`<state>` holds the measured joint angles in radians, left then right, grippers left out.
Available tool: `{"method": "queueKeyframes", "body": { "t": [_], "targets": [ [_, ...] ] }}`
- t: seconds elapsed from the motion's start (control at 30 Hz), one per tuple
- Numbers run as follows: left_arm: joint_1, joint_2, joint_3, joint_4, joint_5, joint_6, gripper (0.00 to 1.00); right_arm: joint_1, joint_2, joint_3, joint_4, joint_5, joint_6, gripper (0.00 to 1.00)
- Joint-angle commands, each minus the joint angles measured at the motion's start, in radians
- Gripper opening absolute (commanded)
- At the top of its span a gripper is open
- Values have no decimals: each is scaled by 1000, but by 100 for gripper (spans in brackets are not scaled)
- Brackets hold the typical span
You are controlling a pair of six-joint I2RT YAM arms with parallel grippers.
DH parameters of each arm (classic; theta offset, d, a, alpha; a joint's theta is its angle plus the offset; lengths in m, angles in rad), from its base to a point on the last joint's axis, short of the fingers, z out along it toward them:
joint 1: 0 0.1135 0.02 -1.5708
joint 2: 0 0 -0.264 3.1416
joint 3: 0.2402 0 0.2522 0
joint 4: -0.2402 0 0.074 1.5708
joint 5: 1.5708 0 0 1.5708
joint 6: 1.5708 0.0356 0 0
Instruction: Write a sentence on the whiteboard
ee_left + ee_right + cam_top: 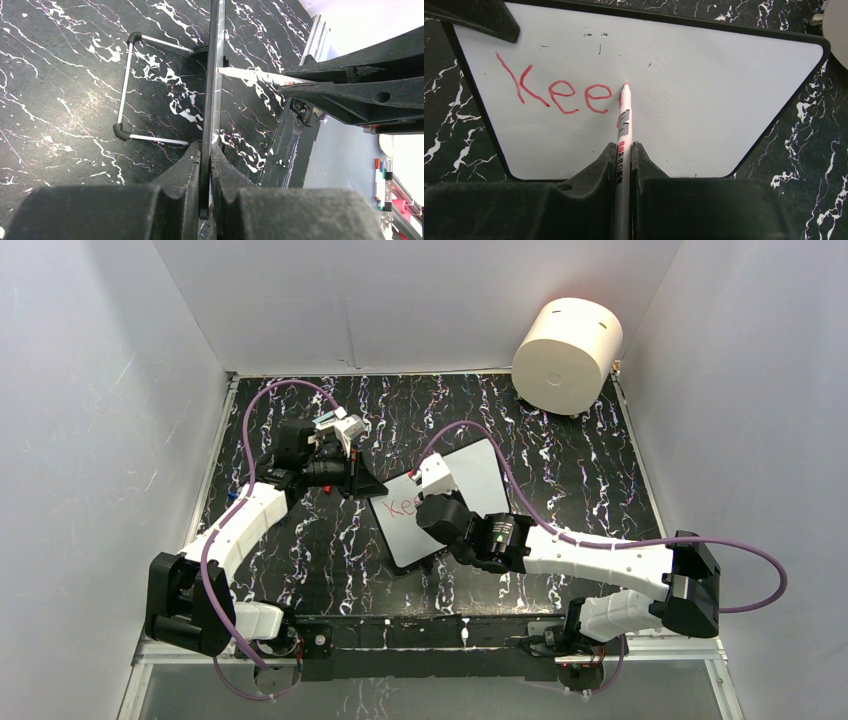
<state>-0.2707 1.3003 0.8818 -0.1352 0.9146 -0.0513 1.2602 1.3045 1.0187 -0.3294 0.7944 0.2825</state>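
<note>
The whiteboard stands tilted in the middle of the black marbled table. My left gripper is shut on its left edge; in the left wrist view the board runs edge-on between the fingers. The sentence reads "Kee" in red, at the board's upper left. My right gripper is shut on a white marker, whose red tip touches the board just right of the last "e". The marker meets the board from the right in the left wrist view.
A cream cylinder lies at the back right corner. The board's wire stand with black feet rests on the table behind it. White walls close in three sides. Several markers sit beyond the table edge.
</note>
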Motion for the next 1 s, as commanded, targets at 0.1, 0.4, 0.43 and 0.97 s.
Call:
{"method": "queueKeyframes", "body": {
  "t": [0.1, 0.4, 0.43, 0.97],
  "targets": [
    [-19, 33, -9, -87, -92, 32, 0, -18, 3, 12, -1, 72, 30, 0],
    [-20, 36, -10, -87, -92, 32, 0, -23, -7, 9, -69, 63, 72, 0],
    [-20, 37, -9, -87, -93, 31, 0, -24, -6, 8, -80, 62, 79, 0],
    [-19, 39, -6, -88, -91, 32, 0, -21, 19, -3, -41, -60, 83, 0]
  ]
}}
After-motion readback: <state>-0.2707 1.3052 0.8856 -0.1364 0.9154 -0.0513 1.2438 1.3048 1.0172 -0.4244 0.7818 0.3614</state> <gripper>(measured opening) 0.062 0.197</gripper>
